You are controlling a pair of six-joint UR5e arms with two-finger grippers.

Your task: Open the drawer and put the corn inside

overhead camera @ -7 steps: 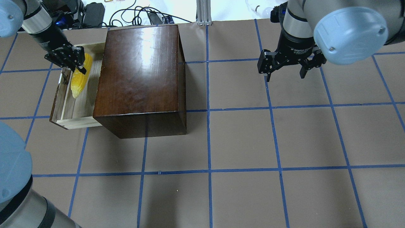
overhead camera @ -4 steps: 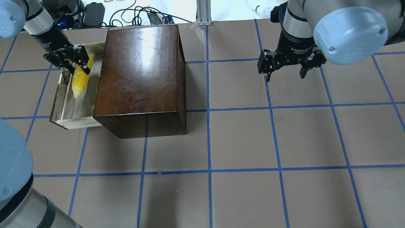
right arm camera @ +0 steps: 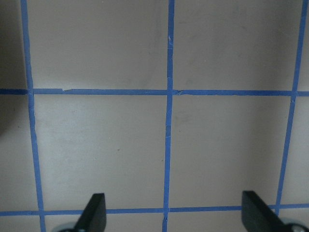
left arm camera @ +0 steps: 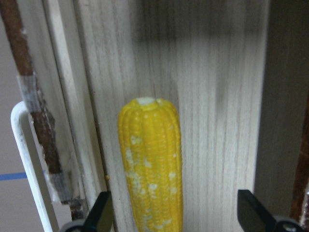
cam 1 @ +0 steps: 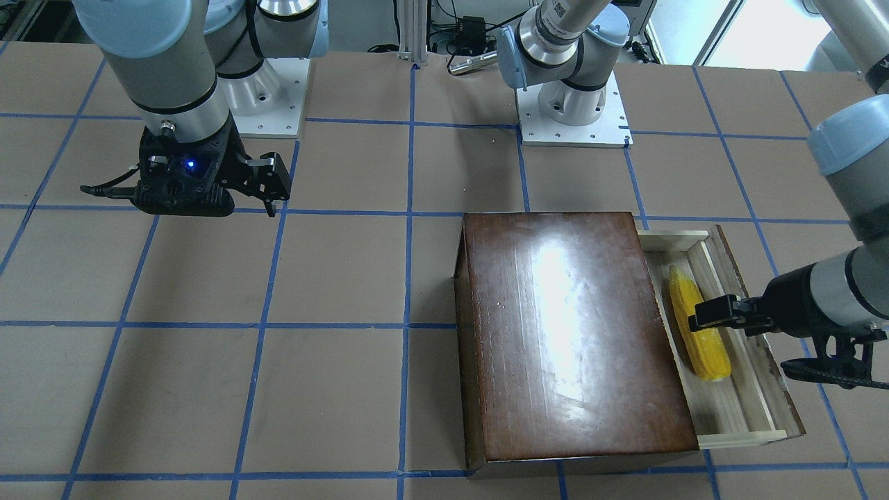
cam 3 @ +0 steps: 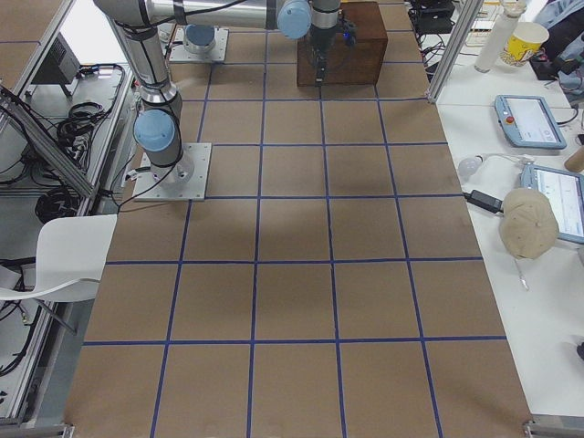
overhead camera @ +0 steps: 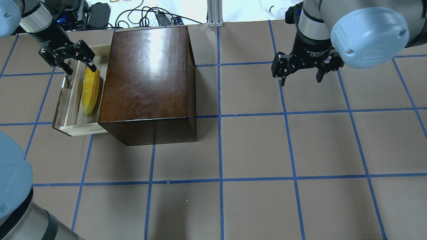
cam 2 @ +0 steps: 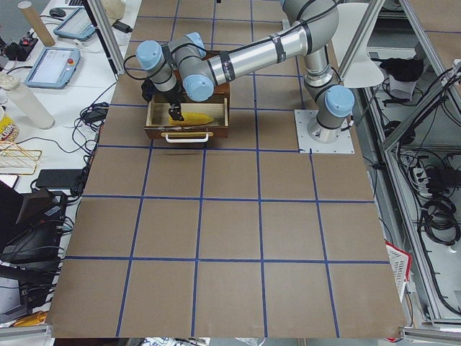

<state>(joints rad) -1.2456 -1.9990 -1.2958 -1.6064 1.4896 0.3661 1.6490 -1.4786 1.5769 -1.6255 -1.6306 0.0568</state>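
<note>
Corn point(overhead camera: 90, 92) lies lengthwise in drawer point(overhead camera: 74, 110), tapered tip toward robot.

Pale matt-wood drawer point(overhead camera: 76, 113), glossy dark box point(overhead camera: 146, 76)

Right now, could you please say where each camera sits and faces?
Overhead: behind shoulders, looking down; left gripper, right gripper.
Front-facing: across table, facing both bases.
Exterior left: left end; left arm near.
Exterior right: right end; right arm near.
Left wrist: down at small yellow toy corn cob; fingertips.
Right wrist: down at taped table; fingertips.
Overhead and front-facing share corn in pale wooden drawer of glossy brown box.
</note>
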